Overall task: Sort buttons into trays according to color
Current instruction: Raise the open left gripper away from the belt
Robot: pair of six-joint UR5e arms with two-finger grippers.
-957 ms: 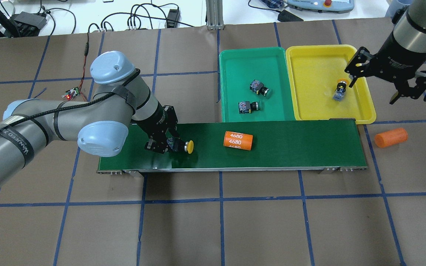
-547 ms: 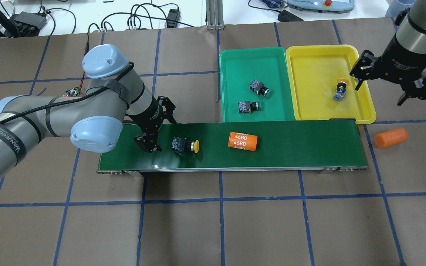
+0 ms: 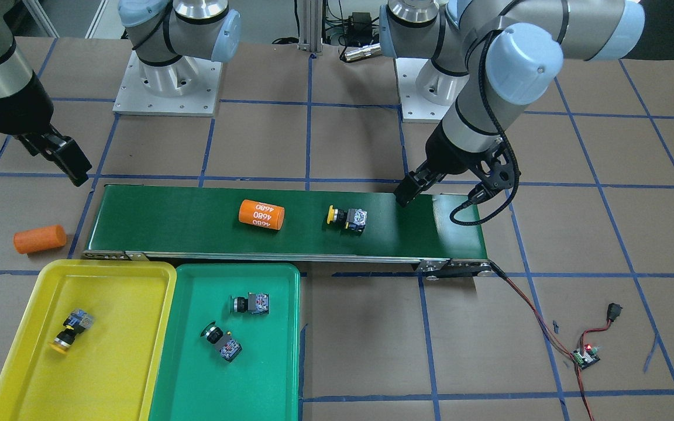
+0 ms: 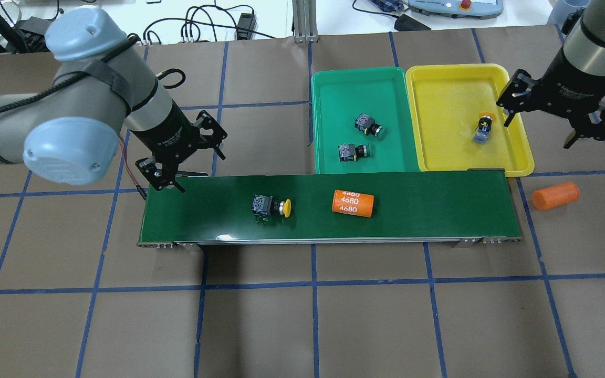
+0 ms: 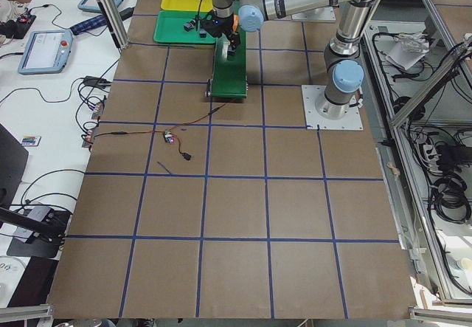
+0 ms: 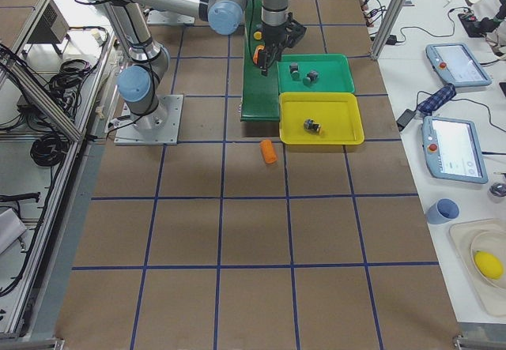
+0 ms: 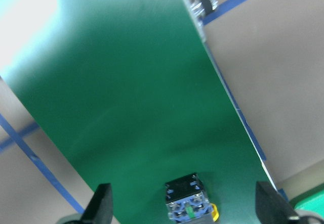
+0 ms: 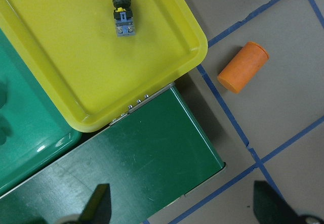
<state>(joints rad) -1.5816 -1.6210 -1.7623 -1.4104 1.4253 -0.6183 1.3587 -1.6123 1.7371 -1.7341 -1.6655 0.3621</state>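
Step pending: yellow button [image 4: 271,206] loose on belt [image 4: 428,205], my left claw [image 4: 189,160] and right claw [image 4: 541,128] both spread, empty; next, I judge, grasp it for yellow tray [image 4: 449,115].

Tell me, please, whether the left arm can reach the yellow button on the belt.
Probably yes: the left end effector is open near the end of the belt, with nothing between it and the yellow button.

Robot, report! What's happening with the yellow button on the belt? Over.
Left gripper: jaws open, empty, at belt end. Right gripper: jaws open, empty, at yellow tray's edge. Yellow button loose on belt. Orange cylinder next to it, tray side.
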